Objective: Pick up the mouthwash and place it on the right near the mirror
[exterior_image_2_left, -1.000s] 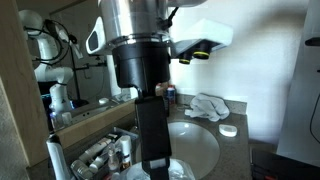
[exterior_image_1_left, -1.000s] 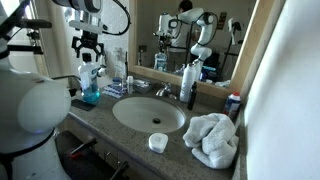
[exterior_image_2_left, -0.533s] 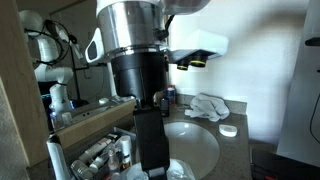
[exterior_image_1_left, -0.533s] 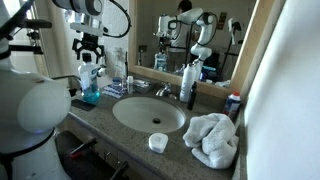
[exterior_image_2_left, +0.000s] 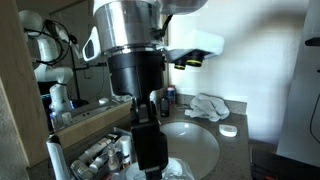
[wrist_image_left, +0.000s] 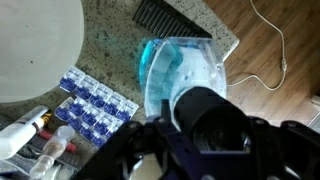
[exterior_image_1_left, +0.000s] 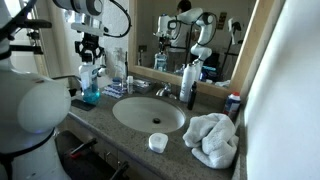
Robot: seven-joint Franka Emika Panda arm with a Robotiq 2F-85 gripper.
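Observation:
The mouthwash (exterior_image_1_left: 90,88), a clear bottle of bright blue liquid, stands on the counter left of the sink, far from the right end of the mirror (exterior_image_1_left: 150,30). My gripper (exterior_image_1_left: 90,62) hangs straight down over it, fingers on either side of the bottle's top and closing on it. From the wrist view I look down on the bottle's blue shoulders (wrist_image_left: 175,70); its top sits dark between the jaws. In an exterior view the arm (exterior_image_2_left: 135,60) fills the foreground and hides the bottle.
A slim dark bottle (exterior_image_1_left: 192,95) and the faucet (exterior_image_1_left: 163,90) stand behind the sink (exterior_image_1_left: 148,113). A red-and-blue can (exterior_image_1_left: 233,103), a white towel (exterior_image_1_left: 212,138) and a small white cup (exterior_image_1_left: 157,142) occupy the right side. Blue packets (wrist_image_left: 95,105) lie beside the mouthwash.
The fingers have closed in on the mouthwash's top. The arm has barely shifted and the bottle stands where it was.

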